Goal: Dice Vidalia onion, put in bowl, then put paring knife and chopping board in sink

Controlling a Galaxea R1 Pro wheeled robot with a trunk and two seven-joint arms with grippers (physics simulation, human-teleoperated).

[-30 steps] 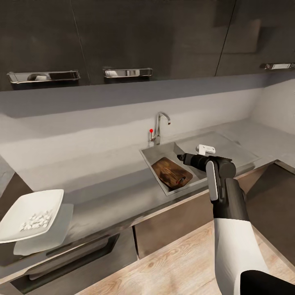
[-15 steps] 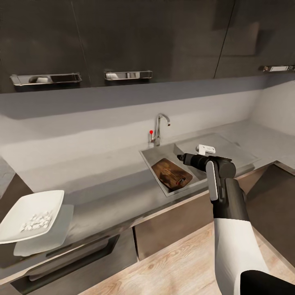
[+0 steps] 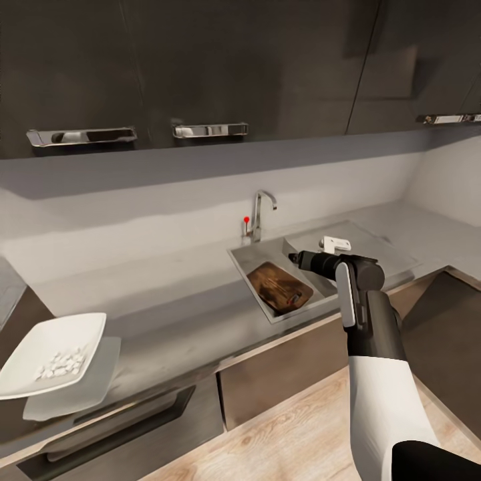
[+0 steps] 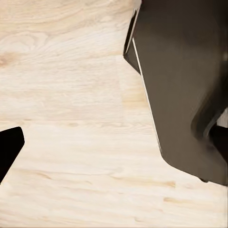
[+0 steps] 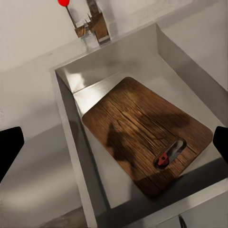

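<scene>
**Board and knife in the sink**

I read no writing anywhere. One board (image 5: 142, 135) lies in the sink (image 3: 248, 257) at frame centre, one knife (image 5: 164, 159) at its slot. My right gripper (image 3: 292, 256) hovers above, wide open. One bowl (image 3: 50, 354) of dice (image 3: 60, 365) sits lower left on the counter (image 3: 167, 314).

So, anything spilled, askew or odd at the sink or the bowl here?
Only one oddity: the dark brown wooden chopping board lies tilted in the stainless-steel sink, and of the paring knife a red bit pokes through its handle slot. The white dice sit inside the white bowl, nothing spilled.
</scene>
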